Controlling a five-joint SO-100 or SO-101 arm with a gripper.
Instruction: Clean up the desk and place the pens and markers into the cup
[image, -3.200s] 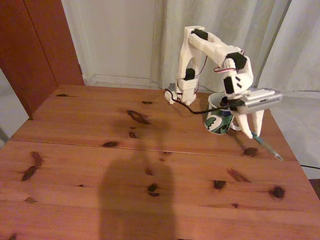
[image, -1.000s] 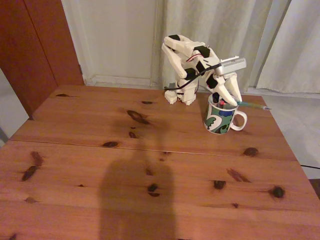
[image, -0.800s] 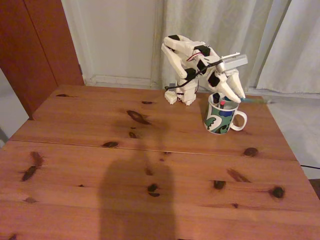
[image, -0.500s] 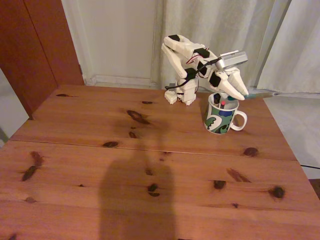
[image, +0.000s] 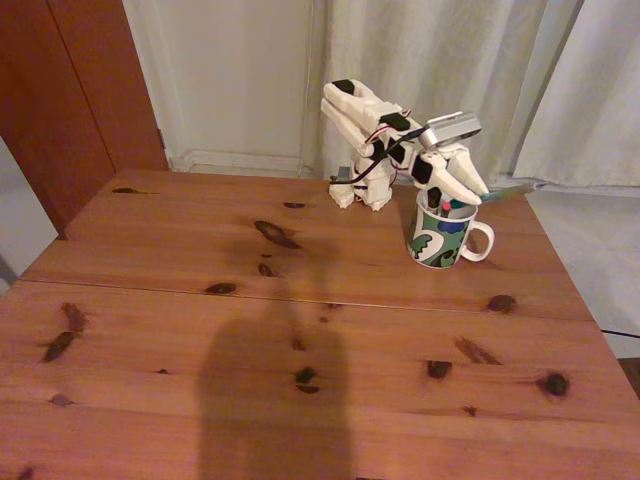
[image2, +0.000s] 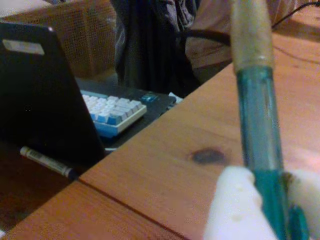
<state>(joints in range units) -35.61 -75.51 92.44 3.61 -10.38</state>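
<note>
In the fixed view the white patterned cup (image: 438, 238) stands on the desk (image: 300, 300) at the back right, handle to the right. A pen with a red end (image: 445, 207) stands inside it beside another stick I cannot make out. My gripper (image: 478, 190) hangs just above the cup's rim, shut on the slim teal-green pen (image: 508, 189), which sticks out nearly level to the right past the cup. The wrist view shows the teal pen (image2: 256, 150) clamped between my white fingers (image2: 232, 207), its tan end pointing away over the desk (image2: 200, 125).
The arm's base (image: 365, 190) stands at the desk's back edge before curtains. In the wrist view a black laptop screen (image2: 45, 100), a white-and-blue keyboard (image2: 112, 110) and a loose marker (image2: 47, 161) lie on a lower surface beyond the desk's edge.
The gripper took the teal pen off the desk to the right of the cup and carried it up over the rim. In the last second the wrist shifted slightly left with the pen still held.
</note>
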